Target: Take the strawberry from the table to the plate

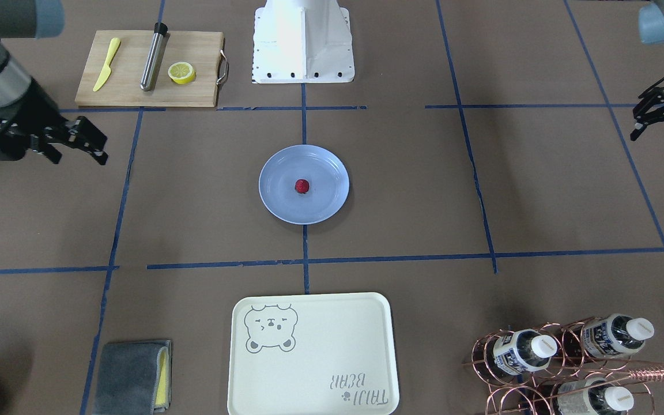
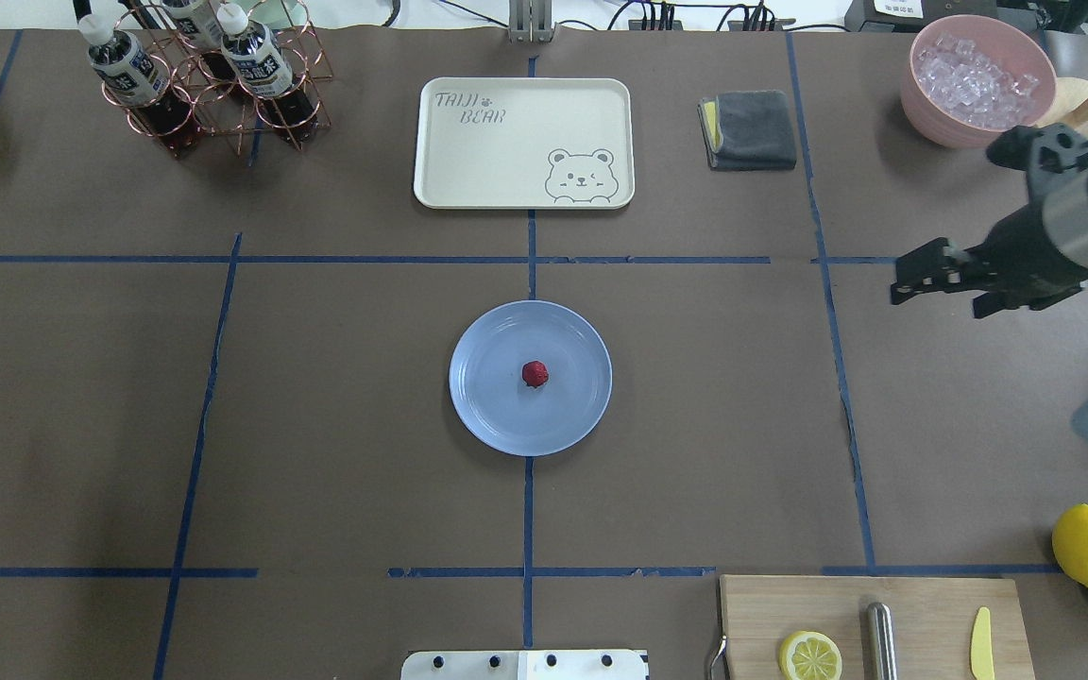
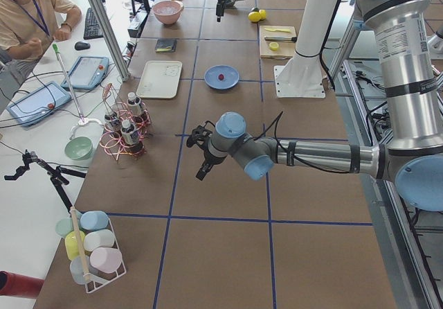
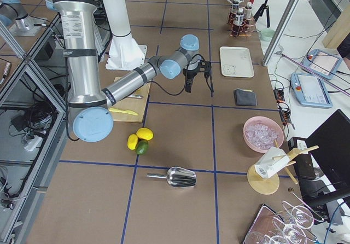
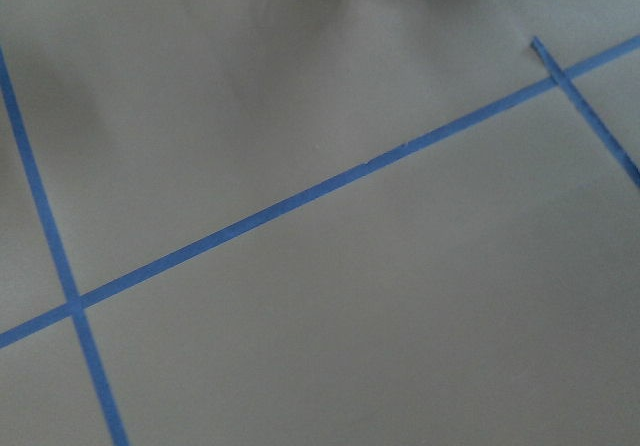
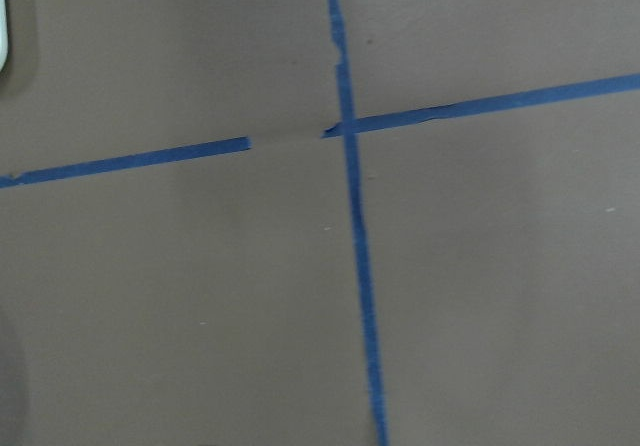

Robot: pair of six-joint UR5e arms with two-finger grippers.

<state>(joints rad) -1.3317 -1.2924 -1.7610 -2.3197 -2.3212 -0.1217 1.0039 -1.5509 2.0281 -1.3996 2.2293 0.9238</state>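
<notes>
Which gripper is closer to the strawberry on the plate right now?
Right. The right gripper hovers to the right of the strawberry; the left gripper hangs farther off on the opposite side, outside the overhead view.

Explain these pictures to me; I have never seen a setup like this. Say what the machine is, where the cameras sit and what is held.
Two robot arms work at a brown table crossed by blue tape. One picture faces the robot, one looks down from behind it, two look along the table from its ends, and two come from wrist cameras that show mostly bare table. The right gripper and the left gripper are open and hold nothing. A strawberry lies on a blue plate at the centre. Nearby: a tray, a cutting board, bottles.
</notes>
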